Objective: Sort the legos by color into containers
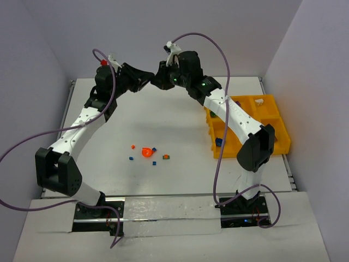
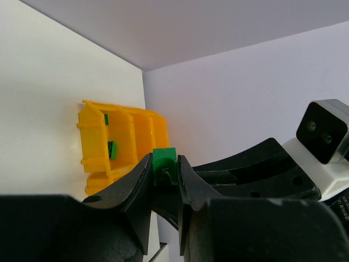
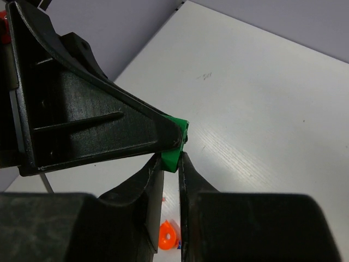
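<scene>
While left gripper pinches green lego, right gripper clamps it too.

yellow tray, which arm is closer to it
Right. In the top view the right arm passes over the yellow tray. The left arm stands on the opposite side of the table, well apart from it.

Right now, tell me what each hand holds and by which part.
One green brick, shared in mid-air. The left hand pinches one end between its fingers; the right hand looks closed on the opposite end.
</scene>
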